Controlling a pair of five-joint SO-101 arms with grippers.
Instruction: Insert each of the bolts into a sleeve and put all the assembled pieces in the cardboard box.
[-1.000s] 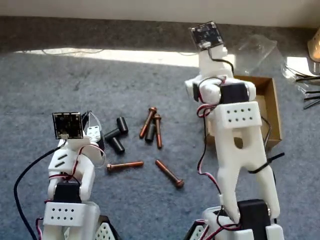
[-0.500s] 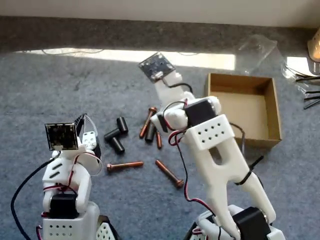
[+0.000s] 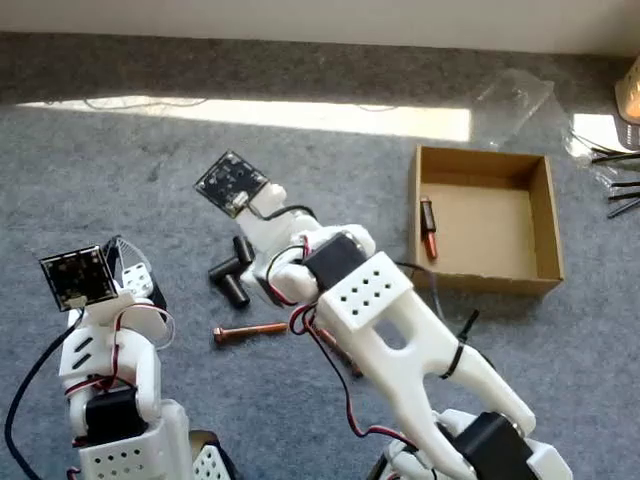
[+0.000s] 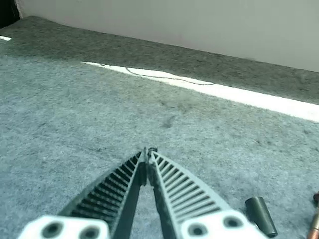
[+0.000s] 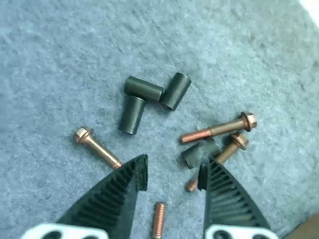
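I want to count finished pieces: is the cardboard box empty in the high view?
No, one bolt with a dark sleeve lies inside the cardboard box, near one wall.

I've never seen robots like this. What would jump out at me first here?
The big white right arm slants across the grey carpet, its right gripper open over a scatter of copper bolts and black sleeves. At the right of the high view sits the cardboard box with one assembled piece lying inside. The left gripper is shut over bare carpet.
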